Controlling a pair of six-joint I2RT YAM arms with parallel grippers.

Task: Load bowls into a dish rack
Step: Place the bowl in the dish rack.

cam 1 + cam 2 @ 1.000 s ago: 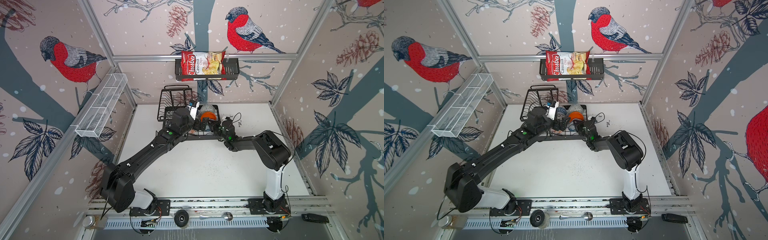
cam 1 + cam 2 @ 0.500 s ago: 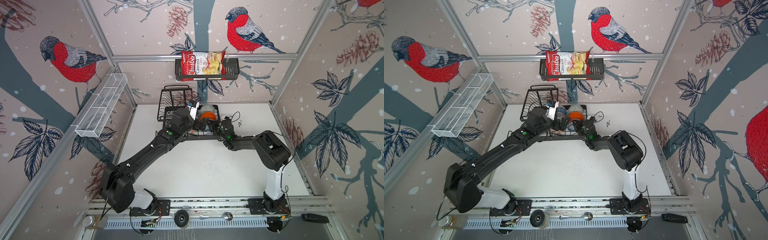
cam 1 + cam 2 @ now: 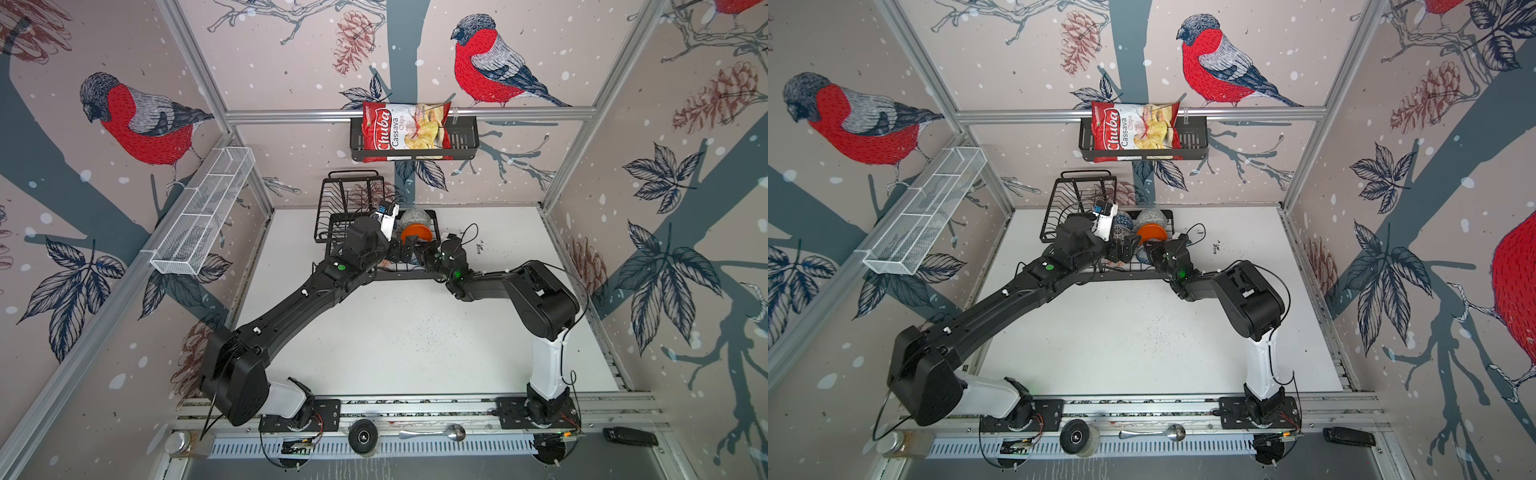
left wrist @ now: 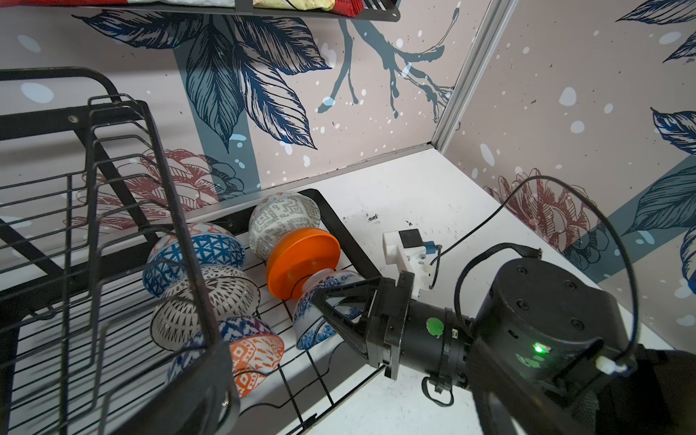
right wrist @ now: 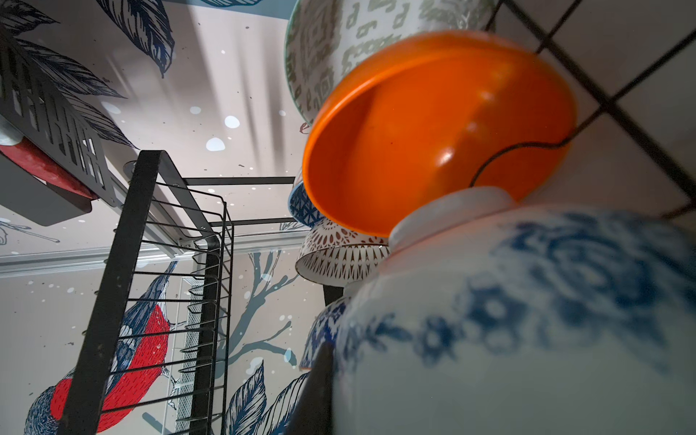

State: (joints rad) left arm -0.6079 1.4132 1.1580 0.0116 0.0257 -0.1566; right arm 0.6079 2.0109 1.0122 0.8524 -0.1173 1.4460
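**Right claw on flowered bowl at rack's front edge**

The black two-tier wire dish rack [image 4: 346,233] stands at the back of the white tabletop [image 3: 415,332]. All six bowls lie tipped in its lower tier, in two rows.

The left row, rear to front:
- the blue triangle-patterned bowl [image 4: 196,256]
- the white bowl with black lattice [image 4: 203,301]
- the red-orange patterned bowl [image 4: 248,350]

The right row, rear to front:
- the grey-green patterned bowl [image 4: 282,222]
- the plain glossy orange bowl [image 4: 301,260]
- the white bowl with blue flowers [image 4: 312,331], at the rack's front edge, its foot touching the orange bowl

The right gripper [image 4: 318,297] comes in over the rack's right side, its jaws nearly together and pinching the flowered bowl's wall. The left gripper [image 3: 401,251] hangs spread and empty over the left row, to the right of the rack's raised upper basket [image 3: 349,195].

The rows sit tight, with neighbouring bowls touching. Broad tabletop lies open in front of the rack and to its right.

Both top views hide the front bowls under the two wrists. Only the grey-green and orange bowls show plainly there. The left wrist view shows all six bowls and the right claw. The right wrist view is filled at its lower right by the blurred flowered bowl, with one dark finger [image 5: 316,376] at its side.

A red chips bag [image 3: 405,131] sits in a black shelf basket [image 3: 463,139] above the rack.
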